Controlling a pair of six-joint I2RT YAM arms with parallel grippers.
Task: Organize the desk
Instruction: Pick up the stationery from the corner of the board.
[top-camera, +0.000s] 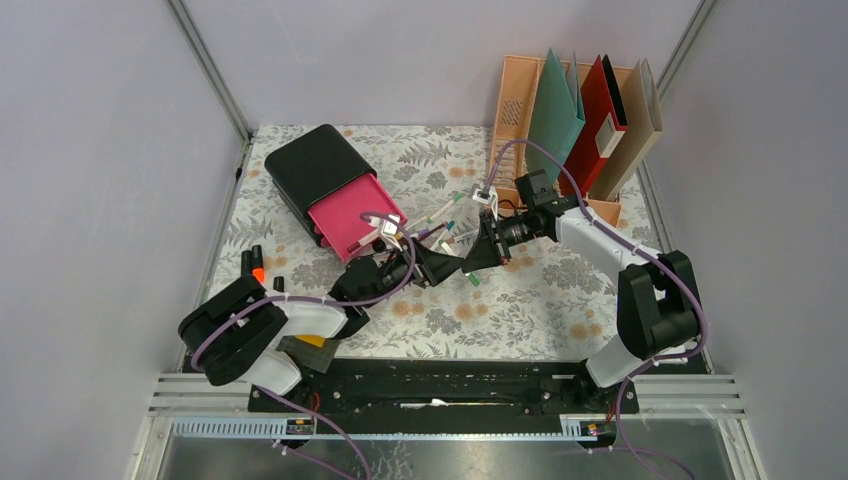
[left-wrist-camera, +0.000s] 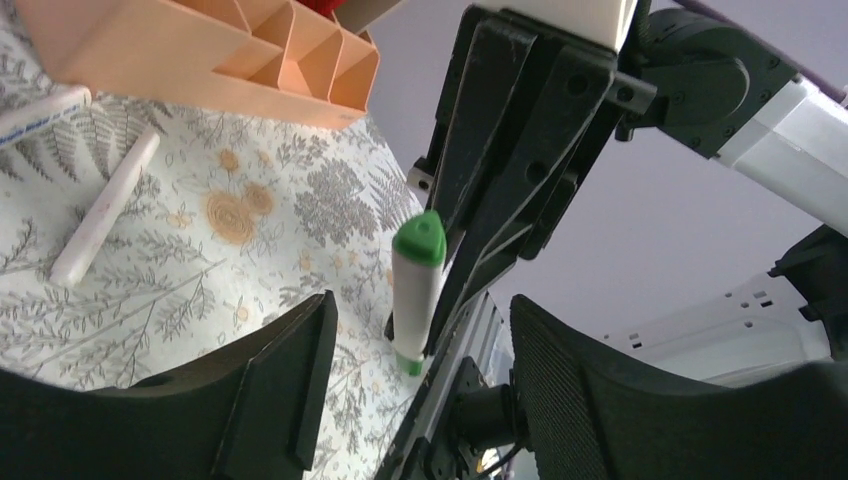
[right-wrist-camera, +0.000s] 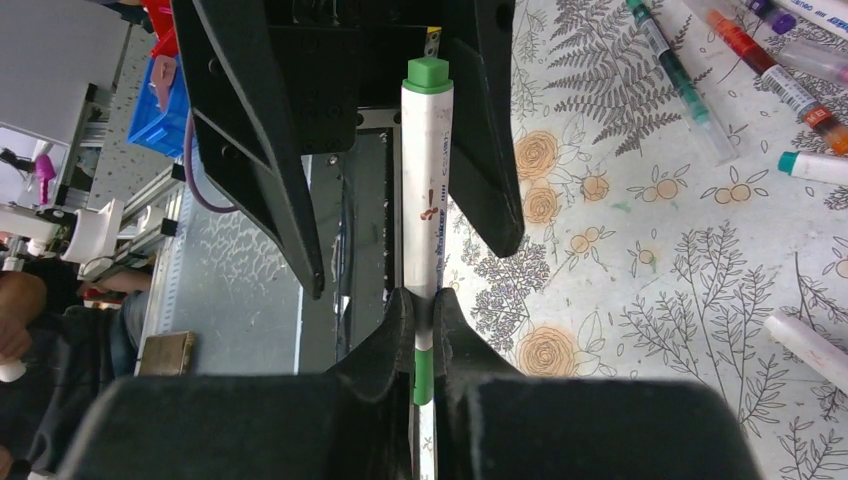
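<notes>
Pale grey walls (top-camera: 100, 150), aluminium corner posts (top-camera: 208, 65), slotted metal rail (top-camera: 720, 395) along near edge

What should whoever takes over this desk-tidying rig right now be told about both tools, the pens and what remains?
Right tool: shut on a white marker with a green cap, held off the desk.
Left tool: open, fingers either side of that marker's capped end, not gripping.
Desk: loose pens lie mid-table. The black drawer box has its pink drawer pulled out. The peach file rack holds folders at the far right.
Done: one marker lifted, handover lined up.
Left: probably close the left tool, release the right, stow the marker, then clear the other pens.
</notes>
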